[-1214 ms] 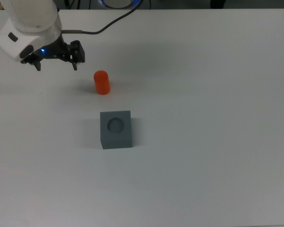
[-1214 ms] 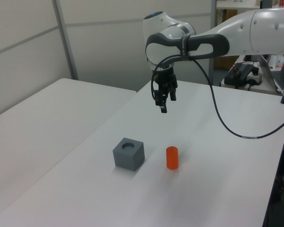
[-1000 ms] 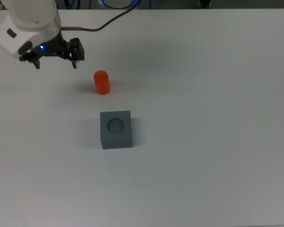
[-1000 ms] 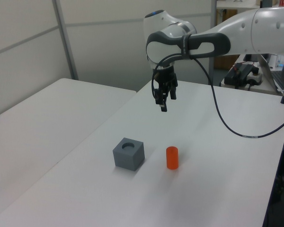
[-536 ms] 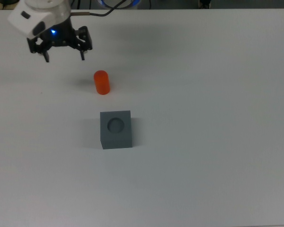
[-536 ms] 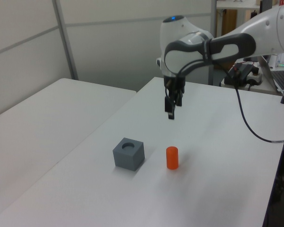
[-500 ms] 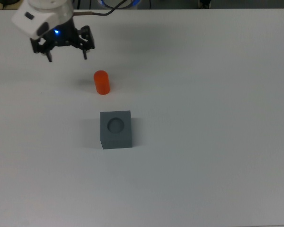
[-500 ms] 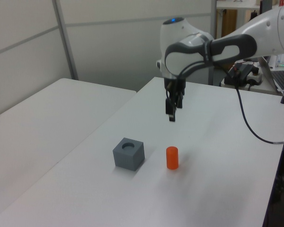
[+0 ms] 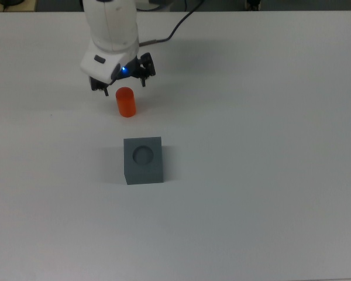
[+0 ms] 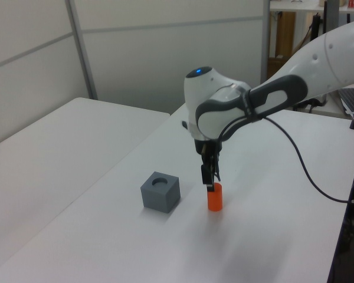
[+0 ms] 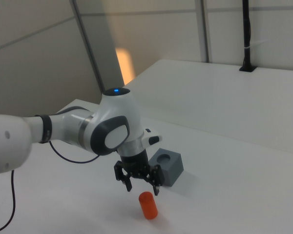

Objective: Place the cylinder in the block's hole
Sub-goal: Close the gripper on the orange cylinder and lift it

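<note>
Watching: I am looking over one white table (image 9: pixel 269 175) through three cameras.
Gripper: the gripper (image 9: pixel 123 82) (image 10: pixel 210 178) (image 11: pixel 141 184) is hanging with its fingers spread wide and holding nothing; in the right view the two fingertips (image 11: pixel 156 190) are pointing down with clear space between them.
Gripper position: in the top view it is sitting just above the cylinder's far side, toward the table's far edge; in the right view it is hovering over the cylinder without touching it.
Cylinder: the orange cylinder (image 9: pixel 126 102) (image 10: pixel 215 197) (image 11: pixel 148 205) is standing upright on the table, apart from the block.
Block: the grey block (image 9: pixel 144 160) (image 10: pixel 160 191) (image 11: pixel 167 166) is resting flat on the table, nearer the top view's bottom edge than the cylinder is.
Hole: the round hole (image 9: pixel 143 154) (image 10: pixel 160 181) (image 11: pixel 165 157) is facing up on the block's top face, and I am seeing nothing in it.
Arm: the white arm (image 10: pixel 265 97) is reaching in from the left view's right.
Cable: a dark cable (image 10: pixel 301 165) is trailing from the arm over the table.
</note>
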You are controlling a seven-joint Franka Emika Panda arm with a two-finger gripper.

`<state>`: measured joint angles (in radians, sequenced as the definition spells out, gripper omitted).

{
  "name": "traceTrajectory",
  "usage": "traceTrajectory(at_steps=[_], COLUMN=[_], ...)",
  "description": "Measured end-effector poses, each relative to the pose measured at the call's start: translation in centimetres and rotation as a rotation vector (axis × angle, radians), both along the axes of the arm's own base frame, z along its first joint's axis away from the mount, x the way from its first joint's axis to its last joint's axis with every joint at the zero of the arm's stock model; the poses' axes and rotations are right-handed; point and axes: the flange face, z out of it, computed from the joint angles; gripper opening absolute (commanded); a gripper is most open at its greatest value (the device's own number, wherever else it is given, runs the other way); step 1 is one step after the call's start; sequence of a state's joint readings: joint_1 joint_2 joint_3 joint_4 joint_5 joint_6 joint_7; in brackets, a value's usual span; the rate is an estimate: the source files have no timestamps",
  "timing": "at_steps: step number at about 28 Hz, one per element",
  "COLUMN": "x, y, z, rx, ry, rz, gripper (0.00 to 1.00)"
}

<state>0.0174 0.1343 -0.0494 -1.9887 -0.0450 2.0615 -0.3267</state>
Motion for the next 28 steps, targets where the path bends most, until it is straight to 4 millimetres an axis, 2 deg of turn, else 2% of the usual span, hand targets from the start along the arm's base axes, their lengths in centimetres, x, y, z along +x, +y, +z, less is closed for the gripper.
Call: traceTrajectory(at_steps=[3, 4, 5, 14, 15, 23, 26, 28], x=[0.3, 0.3, 0.4, 0.5, 0.5, 0.6, 1.2, 2.0], y=[0.1, 0.1, 0.1, 0.2, 0.2, 0.6, 0.6, 0.6], z=[-1.3, -1.7, -2.2, -3.3, -3.3, -3.1, -2.0, -0.3], rx=[-0.021, -0.027, -0.036, -0.074, -0.074, -0.073, -0.073, -0.068], ry=[0.012, 0.018, 0.026, 0.048, 0.048, 0.043, 0.023, 0.0], rz=[0.018, 0.024, 0.032, 0.084, 0.088, 0.105, 0.104, 0.094], gripper=[0.98, 0.79, 0.7, 0.03, 0.0, 0.0, 0.0, 0.0])
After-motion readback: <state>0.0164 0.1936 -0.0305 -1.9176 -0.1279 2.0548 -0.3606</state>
